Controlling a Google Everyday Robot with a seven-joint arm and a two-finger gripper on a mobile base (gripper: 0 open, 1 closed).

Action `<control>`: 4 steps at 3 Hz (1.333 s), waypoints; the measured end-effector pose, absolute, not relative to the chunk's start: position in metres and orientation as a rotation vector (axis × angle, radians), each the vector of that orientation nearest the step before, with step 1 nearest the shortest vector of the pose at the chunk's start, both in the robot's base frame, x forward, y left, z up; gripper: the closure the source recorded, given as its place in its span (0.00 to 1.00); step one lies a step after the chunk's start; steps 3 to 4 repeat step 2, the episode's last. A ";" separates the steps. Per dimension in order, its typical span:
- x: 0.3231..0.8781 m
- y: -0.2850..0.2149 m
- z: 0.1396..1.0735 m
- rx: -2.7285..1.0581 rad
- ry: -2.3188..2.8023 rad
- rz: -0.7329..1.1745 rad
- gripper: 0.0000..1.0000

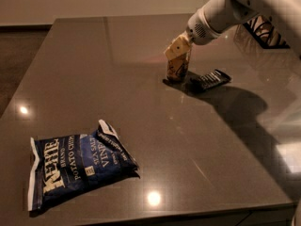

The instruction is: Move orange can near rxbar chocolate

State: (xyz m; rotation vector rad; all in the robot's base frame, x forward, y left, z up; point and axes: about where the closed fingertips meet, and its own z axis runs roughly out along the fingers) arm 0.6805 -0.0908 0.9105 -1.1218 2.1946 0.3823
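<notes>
The orange can (176,70) stands on the dark table (141,46), its base at or just above the surface and slightly tilted. My gripper (178,48) comes down from the upper right on the white arm and is opening at the can's top part. The rxbar chocolate (210,79), a flat black bar with pale stripes, lies just right of the can, a small gap away.
A large blue Kettle chip bag (77,166) lies near the front left of the table. A dark wire rack (265,29) stands at the far right edge. The arm's shadow falls across the right side of the table.
</notes>
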 end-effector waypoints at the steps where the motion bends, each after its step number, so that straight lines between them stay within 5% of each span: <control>1: 0.681 -0.089 0.909 -1.125 2.195 0.385 0.00; 4: 0.681 -0.089 0.909 -1.125 2.195 0.385 0.00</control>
